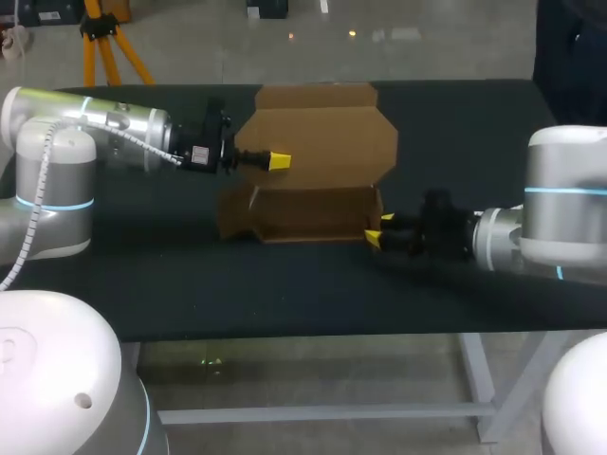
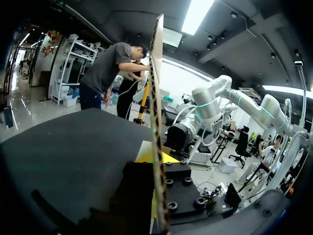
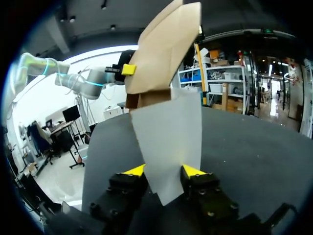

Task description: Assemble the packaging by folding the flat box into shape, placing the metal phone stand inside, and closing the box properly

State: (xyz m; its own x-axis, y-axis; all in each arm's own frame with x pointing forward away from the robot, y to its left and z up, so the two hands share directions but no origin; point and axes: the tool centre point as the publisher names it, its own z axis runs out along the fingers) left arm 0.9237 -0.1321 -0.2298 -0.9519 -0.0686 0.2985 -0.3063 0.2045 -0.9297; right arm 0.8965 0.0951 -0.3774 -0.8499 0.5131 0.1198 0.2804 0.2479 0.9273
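Left hand (image 1: 278, 161) pinches the box (image 1: 322, 133) lid; right hand (image 1: 377, 228) is part open at its flap.

Quick count: one cardboard box (image 1: 318, 161), one black table (image 1: 285, 294), two robot arms (image 1: 114, 128) with one gripper apiece, so left gripper (image 1: 278, 161) and right gripper (image 1: 376, 233). Yellow fingertips (image 3: 191, 170): four total I think, the left pair's half hidden.
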